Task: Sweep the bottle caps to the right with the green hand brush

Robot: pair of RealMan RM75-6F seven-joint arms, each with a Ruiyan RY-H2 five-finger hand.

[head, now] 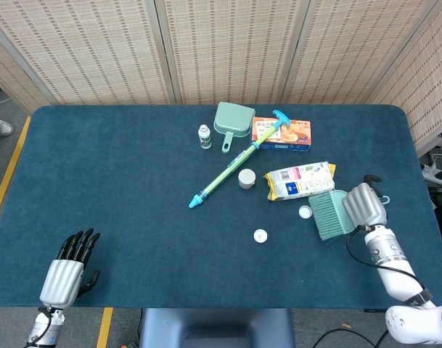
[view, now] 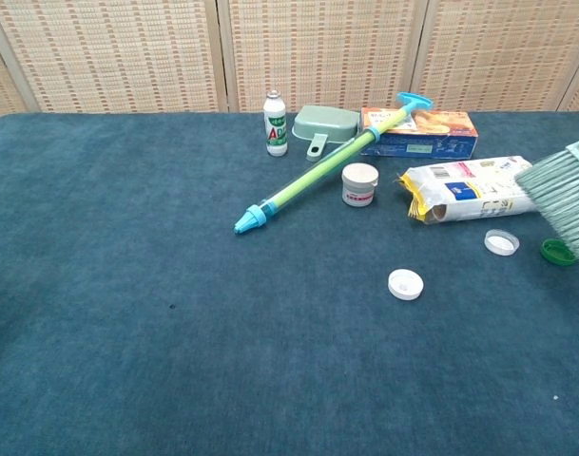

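Note:
My right hand (head: 363,204) grips the green hand brush (head: 326,214) near the table's right edge. In the chest view only the brush's bristles (view: 565,198) show, held well above the cloth in front of the snack packet's right end. A clear cap (view: 501,242) and a green cap (view: 558,251) lie below the bristles. In the head view the clear cap (head: 305,211) sits just left of the brush. A white cap (view: 405,284) lies alone further left, seen from the head as the white cap (head: 260,235). My left hand (head: 68,267) hovers at the near left corner, fingers straight, holding nothing.
A snack packet (head: 300,181) lies just behind the brush. Further back are a small jar (head: 247,178), a long green-and-blue tool (head: 235,168), an orange box (head: 282,134), a green dustpan (head: 232,119) and a small white bottle (head: 205,135).

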